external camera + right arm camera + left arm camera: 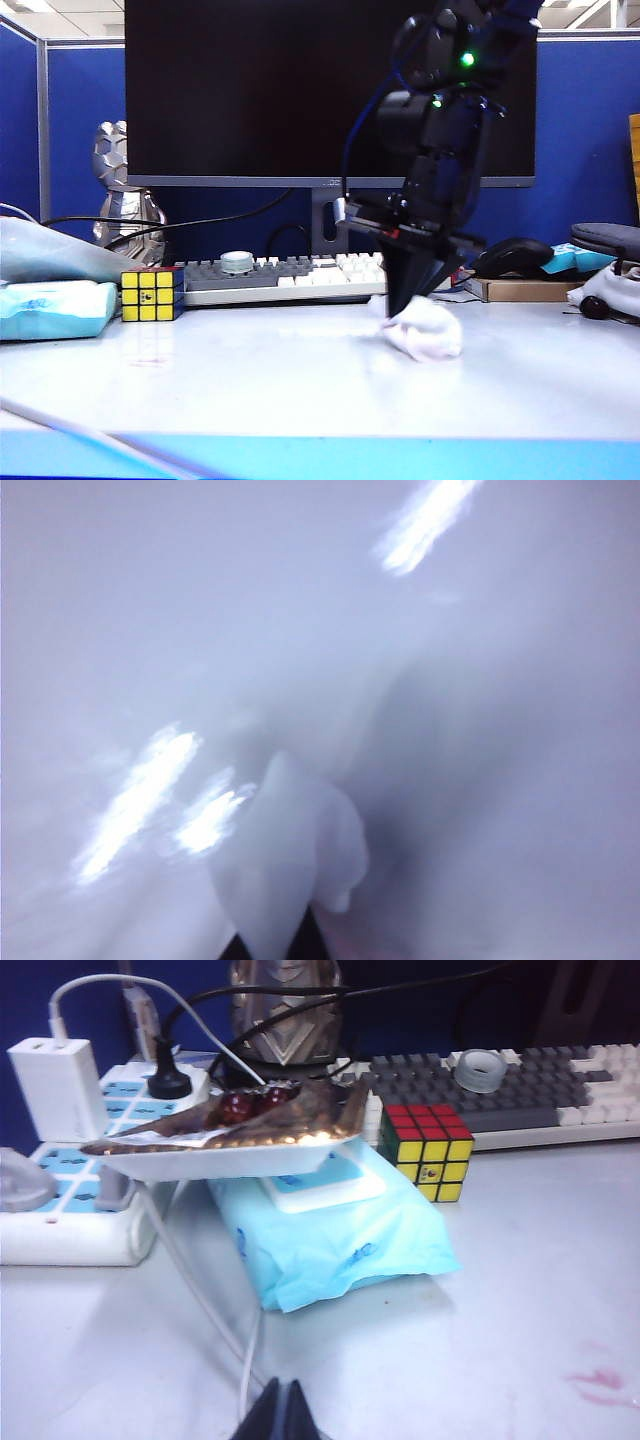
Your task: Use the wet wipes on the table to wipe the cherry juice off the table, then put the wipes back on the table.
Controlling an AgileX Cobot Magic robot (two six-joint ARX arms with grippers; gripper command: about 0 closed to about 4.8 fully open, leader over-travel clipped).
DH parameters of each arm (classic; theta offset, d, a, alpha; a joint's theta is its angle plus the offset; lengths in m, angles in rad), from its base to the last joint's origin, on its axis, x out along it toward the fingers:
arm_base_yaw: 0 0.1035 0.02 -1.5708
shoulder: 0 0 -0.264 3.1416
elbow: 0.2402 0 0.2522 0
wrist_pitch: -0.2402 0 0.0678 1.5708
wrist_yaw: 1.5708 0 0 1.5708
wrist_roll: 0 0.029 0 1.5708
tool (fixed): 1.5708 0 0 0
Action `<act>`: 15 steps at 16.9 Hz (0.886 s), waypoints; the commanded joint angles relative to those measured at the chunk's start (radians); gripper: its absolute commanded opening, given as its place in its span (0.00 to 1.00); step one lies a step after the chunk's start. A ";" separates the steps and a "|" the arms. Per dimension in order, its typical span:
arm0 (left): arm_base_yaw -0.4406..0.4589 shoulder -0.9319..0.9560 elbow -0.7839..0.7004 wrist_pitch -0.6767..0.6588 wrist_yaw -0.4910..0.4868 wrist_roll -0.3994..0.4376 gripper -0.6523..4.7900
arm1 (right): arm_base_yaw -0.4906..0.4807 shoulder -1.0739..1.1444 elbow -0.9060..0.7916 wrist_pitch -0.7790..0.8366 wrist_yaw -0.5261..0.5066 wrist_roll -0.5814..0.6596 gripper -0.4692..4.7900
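Note:
My right gripper (403, 303) points down at the table (300, 390), right of centre, shut on the wet wipes (425, 328), a crumpled white lump resting on the surface. In the right wrist view the wet wipes (295, 860) bulge out from between the dark tips of the right gripper (270, 950), and that view is blurred. The cherry juice (600, 1380) shows as pale pink streaks on the table, and faintly in front of the cube as a cherry juice mark (150, 358). My left gripper (283, 1392) hovers shut and empty above the table near a white cable.
A colour cube (152, 293) and a light-blue tissue pack (55, 308) sit at the left. A keyboard (285, 275) and monitor stand behind. A mouse (512, 257) and white fabric with a black knob (610, 295) lie at the right. A dish of cherries (230, 1135) rests over a power strip (60, 1200).

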 commanded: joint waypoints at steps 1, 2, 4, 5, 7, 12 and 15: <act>-0.002 -0.003 -0.002 -0.008 0.007 0.008 0.13 | -0.030 0.006 0.010 0.007 0.243 0.023 0.09; -0.002 -0.003 -0.002 -0.008 0.007 0.008 0.13 | -0.051 0.014 0.010 0.006 0.311 0.024 0.09; -0.002 -0.003 -0.002 -0.008 0.007 0.008 0.13 | -0.109 0.034 0.010 0.005 0.387 0.049 0.09; -0.002 -0.003 -0.002 -0.008 0.007 0.008 0.13 | -0.121 0.039 0.010 0.007 0.370 0.049 0.09; -0.002 -0.003 -0.002 -0.008 0.007 0.008 0.13 | -0.131 0.054 0.010 0.022 0.196 0.021 0.09; -0.002 -0.003 -0.002 -0.008 0.007 0.008 0.13 | -0.048 0.075 0.010 -0.017 -0.100 -0.021 0.09; -0.002 -0.003 -0.002 -0.008 0.007 0.008 0.13 | 0.052 0.075 0.010 -0.072 -0.212 -0.082 0.09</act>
